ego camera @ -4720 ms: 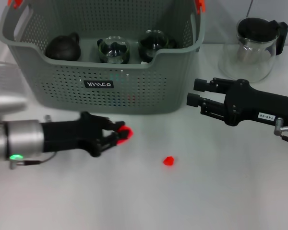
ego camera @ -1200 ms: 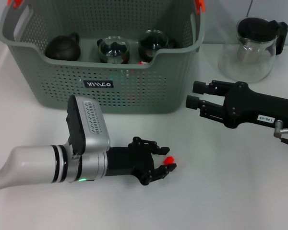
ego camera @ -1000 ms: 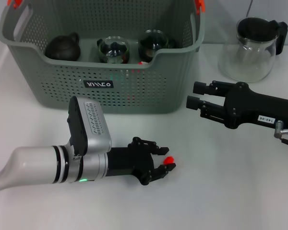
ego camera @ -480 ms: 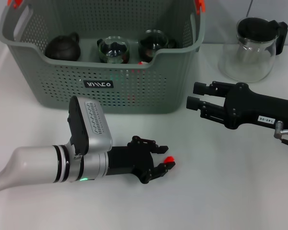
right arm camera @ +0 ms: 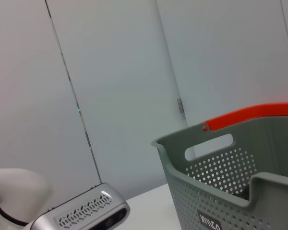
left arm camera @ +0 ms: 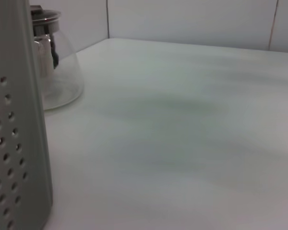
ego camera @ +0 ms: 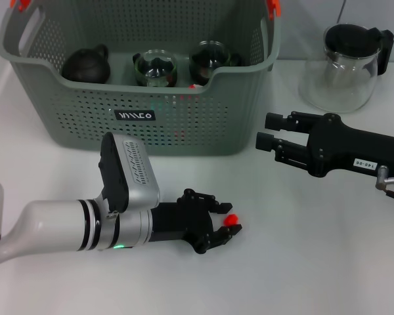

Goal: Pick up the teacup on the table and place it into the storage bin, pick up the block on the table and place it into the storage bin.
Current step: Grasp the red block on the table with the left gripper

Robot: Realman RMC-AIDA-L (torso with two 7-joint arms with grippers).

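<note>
White tabletop (ego camera: 302, 262) fills the scene, and at its near edge the left gripper (ego camera: 224, 226) lies low over the surface, its black fingers (ego camera: 210, 201) closing around a small red block (ego camera: 231, 220) just right of centre. From the head view the block sits between the fingertips, though whether they have it firmly pinched cannot be told. Judged from this, the step in hand is securing the block: squeeze fully, lift straight up until it is off the table, then carry it high enough to pass over the bin's front wall before letting go.

To the right and a little farther off, the right gripper (ego camera: 270, 130) hovers idle, fingers spread and holding nothing, pointing left toward the bin. It stands beside the likely path up from the block, so the lift looks safer kept to the left.

Farther back, the grey-green storage bin (ego camera: 144, 131) holds a dark teapot (ego camera: 85, 65) and two glass cups (ego camera: 156, 69), leaving open room at its near right corner. At the far right stands a glass pitcher (ego camera: 345, 69), well apart from the block.
</note>
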